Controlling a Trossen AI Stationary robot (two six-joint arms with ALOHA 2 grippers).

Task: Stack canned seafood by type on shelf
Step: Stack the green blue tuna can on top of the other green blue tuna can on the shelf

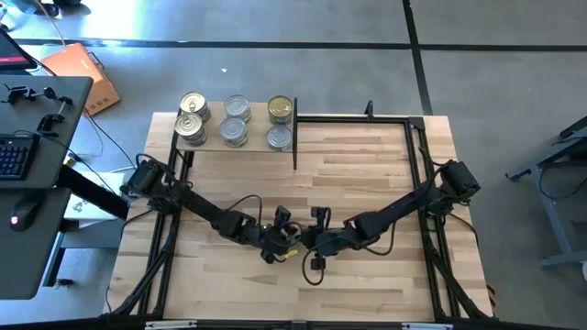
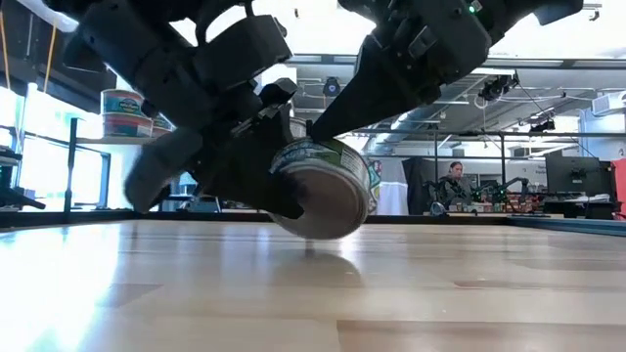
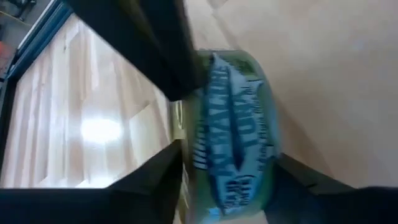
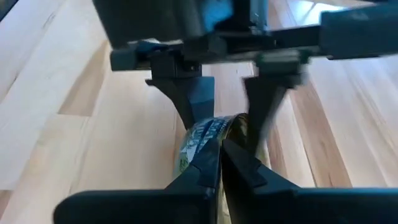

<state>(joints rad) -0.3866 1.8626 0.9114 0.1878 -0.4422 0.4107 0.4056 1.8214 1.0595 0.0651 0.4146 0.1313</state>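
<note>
Short round metal tins sit stacked on small light-wood shelf. Left gripper clamped on green-labelled round tin, tilted above light-wood table; right gripper just beside, fingers together.

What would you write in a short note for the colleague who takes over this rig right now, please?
Left gripper: shut on a green-labelled tin, tilted just above the table at its middle.
Right gripper: right beside that tin; its fingers look shut, tips against the tin.
Shelf, far left corner: stacked tins, tops in two rows of three, gold at the left end and back right, silver in the middle and front right.
Left: get the held tin onto its matching stack. No other loose tins in sight.
</note>
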